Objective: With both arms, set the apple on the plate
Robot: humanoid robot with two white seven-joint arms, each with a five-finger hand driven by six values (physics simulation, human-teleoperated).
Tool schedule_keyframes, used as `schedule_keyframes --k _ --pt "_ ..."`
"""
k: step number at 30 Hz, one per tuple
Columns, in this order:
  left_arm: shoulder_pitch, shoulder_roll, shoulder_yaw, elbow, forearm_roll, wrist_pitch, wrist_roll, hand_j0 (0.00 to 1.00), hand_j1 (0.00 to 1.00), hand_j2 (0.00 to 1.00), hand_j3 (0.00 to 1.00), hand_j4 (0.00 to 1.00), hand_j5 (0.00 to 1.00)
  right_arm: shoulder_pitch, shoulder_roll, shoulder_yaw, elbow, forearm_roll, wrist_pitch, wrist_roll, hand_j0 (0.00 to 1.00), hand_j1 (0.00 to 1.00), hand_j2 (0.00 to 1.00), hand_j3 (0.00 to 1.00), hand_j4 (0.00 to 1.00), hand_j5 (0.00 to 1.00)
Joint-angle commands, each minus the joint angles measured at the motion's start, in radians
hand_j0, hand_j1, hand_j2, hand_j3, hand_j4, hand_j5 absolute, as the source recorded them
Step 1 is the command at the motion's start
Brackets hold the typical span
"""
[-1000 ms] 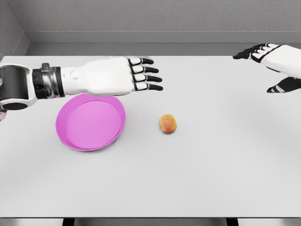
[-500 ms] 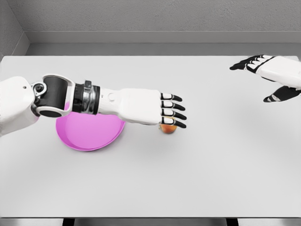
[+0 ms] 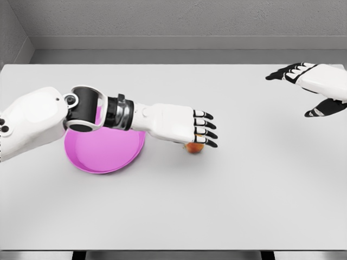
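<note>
I have 1 head view to report from. The left hand (image 3: 187,125) sits at centre frame, its arm coming in from the lower left and passing over the far side of the plate (image 3: 103,157). Its fingers (image 3: 209,130) are straight and flat, set close side by side and pointing right, holding nothing. The apple (image 3: 194,148) lies on the table (image 3: 217,206) just right of the plate, and only its lower edge shows beneath the fingers, so I cannot tell whether the palm touches it. I judge the hand is placed over the fruit to come down on it from above, with the forearm crossing the plate because that is the shortest line from the shoulder. The plate is pink, sits left of centre and has nothing in it; its right rim is near the apple but apart from it. The right hand (image 3: 306,86) hangs at the upper right of the frame, well apart from the apple, fingers loosely spread with the thumb hanging apart below, carrying nothing. I read that as a waiting post, since the task calls for both arms and this 1 is not engaged. The grasp is not yet made. Risk noted: a flat hand pressing down could roll the apple away rightward.
</note>
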Motion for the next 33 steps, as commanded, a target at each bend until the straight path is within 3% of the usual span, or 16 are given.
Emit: schedule_keyframes --k 1,8,14,16,33 --pt "0.0 -0.038 -0.009 0.043 -0.04 0.001 -0.001 1.0 1.0 1.0 1.0 1.0 1.0 0.0 -0.002 -0.001 0.0 -0.002 0.002 0.0 1.0 1.0 1.0 1.0 1.0 1.0" --pt "-0.012 -0.061 -0.032 0.053 -0.142 0.001 -0.003 1.0 1.0 1.0 1.0 1.0 1.0 0.0 -0.002 -0.001 0.0 -0.002 0.002 0.0 1.0 1.0 1.0 1.0 1.0 1.0" --pt "-0.025 -0.059 -0.046 0.052 -0.147 0.001 -0.003 1.0 1.0 1.0 1.0 1.0 1.0 0.0 -0.002 -0.001 0.0 -0.002 0.002 0.0 1.0 1.0 1.0 1.0 1.0 1.0" --pt "-0.025 -0.062 -0.05 0.05 -0.15 0.001 -0.065 1.0 1.0 1.0 1.0 1.0 1.0 0.0 -0.002 -0.001 0.0 -0.002 0.002 0.0 1.0 1.0 1.0 1.0 1.0 1.0" --pt "-0.025 -0.102 -0.063 0.084 -0.155 0.001 -0.174 1.0 1.0 1.0 1.0 1.0 1.0 0.0 -0.011 -0.024 0.002 -0.002 0.002 0.0 1.0 1.0 1.0 1.0 1.0 1.0"
